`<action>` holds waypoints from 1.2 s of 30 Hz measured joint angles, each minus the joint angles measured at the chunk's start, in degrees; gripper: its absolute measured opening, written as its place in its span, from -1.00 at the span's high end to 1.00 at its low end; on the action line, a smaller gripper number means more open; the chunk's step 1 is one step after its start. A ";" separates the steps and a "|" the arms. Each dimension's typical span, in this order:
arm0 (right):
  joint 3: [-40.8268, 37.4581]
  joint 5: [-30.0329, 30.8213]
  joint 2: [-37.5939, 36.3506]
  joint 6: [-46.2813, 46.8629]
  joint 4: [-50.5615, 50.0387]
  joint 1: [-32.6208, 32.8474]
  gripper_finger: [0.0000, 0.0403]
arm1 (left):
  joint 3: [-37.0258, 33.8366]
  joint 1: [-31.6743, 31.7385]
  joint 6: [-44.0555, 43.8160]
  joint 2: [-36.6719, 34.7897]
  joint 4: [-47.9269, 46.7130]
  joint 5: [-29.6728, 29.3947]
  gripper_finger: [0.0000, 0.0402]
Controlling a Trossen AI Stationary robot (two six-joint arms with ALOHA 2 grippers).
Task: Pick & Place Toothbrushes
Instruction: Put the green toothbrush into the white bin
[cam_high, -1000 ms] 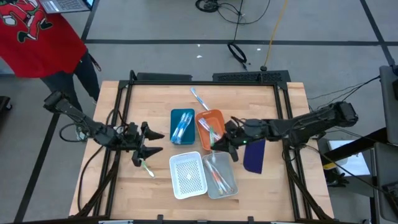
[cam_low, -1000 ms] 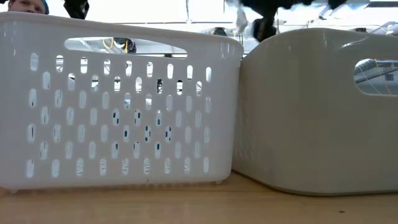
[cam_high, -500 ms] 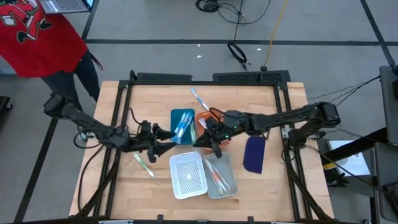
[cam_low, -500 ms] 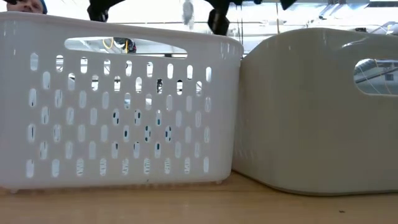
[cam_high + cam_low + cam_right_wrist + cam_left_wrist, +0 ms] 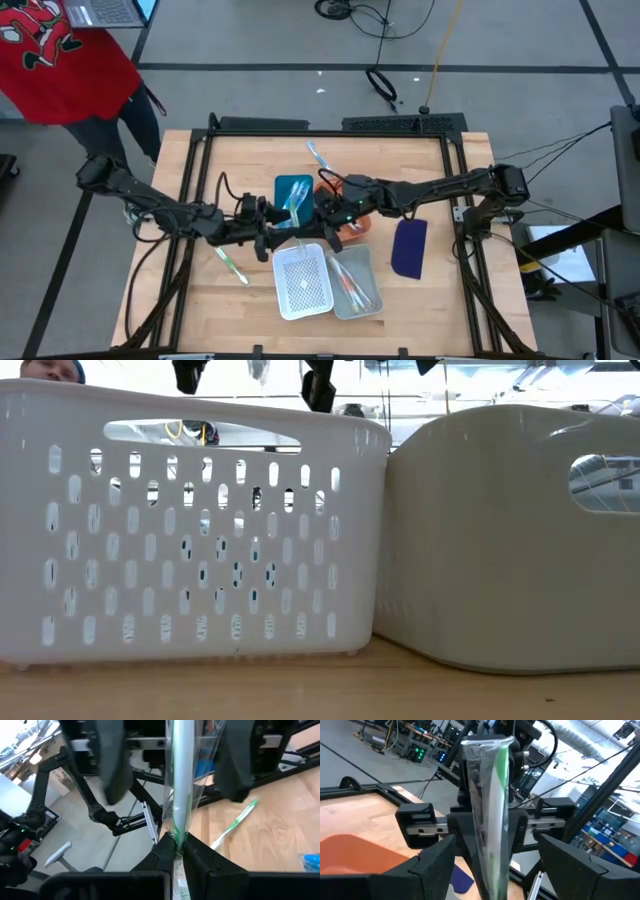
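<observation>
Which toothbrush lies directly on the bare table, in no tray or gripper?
The green toothbrush left of the white perforated basket, lying alone on the wood. The others sit in trays or lie behind them; one is pinched by the right gripper.

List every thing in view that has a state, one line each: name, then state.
Right gripper: shut on the wrapped toothbrush, held upright.
Left gripper: open, fingers on either side of that toothbrush.
Perforated white basket: empty.
Solid white bin: holds toothbrushes.
Blue tray: holds toothbrushes.
Orange tray: partly hidden by the right arm.
Green toothbrush: lying loose on the table.
</observation>
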 joint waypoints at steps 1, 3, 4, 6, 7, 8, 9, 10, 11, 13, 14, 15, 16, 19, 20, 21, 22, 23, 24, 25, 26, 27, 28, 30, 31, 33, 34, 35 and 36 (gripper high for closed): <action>0.00 -0.06 0.00 0.31 -0.11 0.00 0.94 | 0.44 0.10 -0.31 0.59 0.02 0.01 -0.42; 0.00 -0.03 -0.02 0.63 0.07 0.00 0.94 | 1.16 0.61 -1.19 1.54 0.11 -0.01 -0.42; 0.00 -0.03 -0.02 0.56 0.11 0.00 0.94 | 1.42 0.82 -1.42 2.02 0.11 -0.05 -0.42; 0.00 -0.05 -0.02 0.61 0.34 0.10 0.94 | 1.60 1.45 -1.93 2.66 0.15 -0.05 -0.42; 0.00 -0.09 -0.02 0.76 0.43 0.14 0.94 | 1.60 1.81 -2.46 2.79 0.01 -0.05 -0.42; 0.00 -0.19 -0.02 0.80 0.48 0.23 0.94 | 1.60 2.18 -3.20 3.02 0.07 -0.05 -0.42; 0.00 -0.22 -0.02 0.80 0.53 0.41 0.94 | 1.60 2.74 -4.22 3.25 0.24 0.11 -0.42; 0.00 -0.23 -0.02 0.82 0.55 0.50 0.94 | 1.60 3.20 -5.13 3.41 0.19 0.68 -0.42; 0.00 -0.23 -0.02 0.82 0.52 0.52 0.94 | 1.60 3.52 -5.70 3.49 -0.02 1.52 -0.42; 0.00 -0.32 -0.02 0.82 0.44 0.59 0.94 | 1.60 4.24 -5.97 3.48 0.01 2.92 -0.39; 0.00 -0.17 -0.02 0.82 0.42 0.63 0.94 | 1.60 4.53 -5.96 3.44 0.02 3.11 -0.35; 0.00 -0.05 -0.02 0.80 0.50 0.63 0.94 | 1.60 4.66 -5.93 3.42 0.02 3.20 -0.30; 0.00 -0.03 -0.02 0.76 0.56 0.63 0.94 | 1.60 4.84 -5.93 3.42 -0.04 3.23 -0.23; 0.00 0.11 -0.02 0.81 0.57 0.61 0.94 | 1.60 5.25 -5.94 3.41 -0.04 3.45 0.03; 0.00 0.10 -0.02 0.82 0.56 0.57 0.94 | 1.60 5.40 -5.92 3.40 -0.07 3.70 0.14; 0.00 0.13 -0.02 0.86 0.49 0.57 0.94 | 1.60 5.52 -5.88 3.40 -0.09 4.38 0.25; 0.00 0.27 -0.02 0.90 0.29 0.57 0.94 | 1.60 5.62 -5.78 3.40 -0.09 4.83 0.36; 0.00 0.26 -0.02 0.92 0.18 0.57 0.94 | 1.60 5.72 -5.73 3.40 -0.09 5.18 0.48; 0.00 0.28 0.00 0.95 0.16 0.57 0.94 | 1.60 5.82 -5.70 3.38 -0.06 5.68 0.59; -0.02 0.41 0.00 0.91 0.09 0.55 0.94 | 1.60 5.90 -5.45 3.38 -0.05 6.10 0.71; -0.02 0.50 0.00 0.85 0.07 0.53 0.93 | 1.61 5.93 -5.00 3.36 -0.01 6.36 0.83; -0.02 0.49 0.02 0.84 0.07 0.46 0.91 | 1.63 5.93 -4.43 3.34 -0.01 6.49 0.91; -0.04 0.46 0.02 0.81 0.07 0.30 0.87 | 1.63 5.94 -4.35 3.33 -0.02 6.53 0.94; -0.04 0.20 0.02 0.64 0.14 0.02 0.79 | 1.63 6.00 -4.40 3.33 -0.09 6.61 0.93; -0.04 0.18 0.02 0.62 0.18 0.02 0.75 | 1.63 6.02 -4.39 3.33 -0.13 6.66 0.93; -0.04 0.16 0.02 0.60 0.42 0.02 0.68 | 1.63 6.04 -4.13 3.33 -0.26 7.19 0.95; -0.04 0.14 0.02 0.58 0.44 0.04 0.65 | 1.63 6.03 -3.91 3.33 -0.28 7.30 0.96; -0.04 0.13 0.02 0.58 0.46 0.04 0.61 | 1.63 6.02 -3.72 3.33 -0.31 7.31 0.96; -0.04 0.12 0.01 0.58 0.30 0.04 0.58 | 1.63 6.03 -3.48 3.28 -0.42 7.29 0.95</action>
